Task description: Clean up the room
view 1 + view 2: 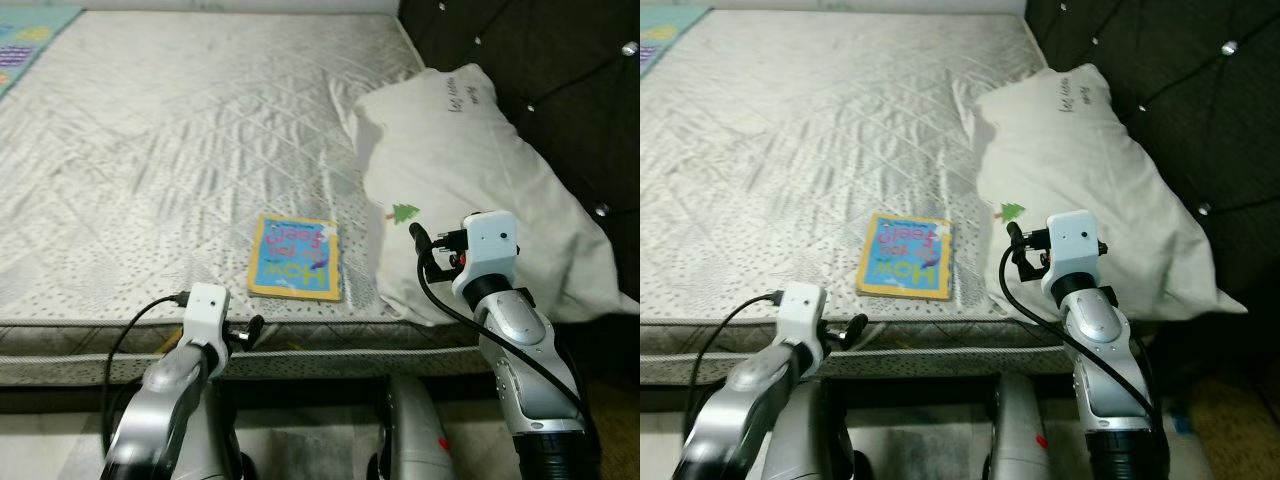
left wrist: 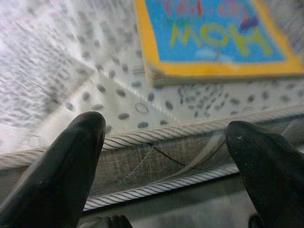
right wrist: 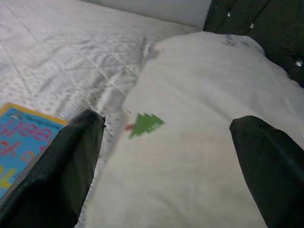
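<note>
Yellow-bordered and blue, the book (image 1: 294,257) is lying at lower centre on the bare mattress (image 1: 180,140), near its front edge and just beside the white pillow (image 1: 470,190) at right. Nothing is being held, so the tidying is looking barely begun. The left gripper (image 2: 166,156) is hovering low at the mattress edge, jaws spread wide toward the book. The right gripper (image 3: 166,156) is pointing at the pillow, jaws likewise spread.

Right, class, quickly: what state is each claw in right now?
Left claw: open, empty, at the grey quilted mattress edge.
Right claw: open, empty, over the white pillow.
</note>
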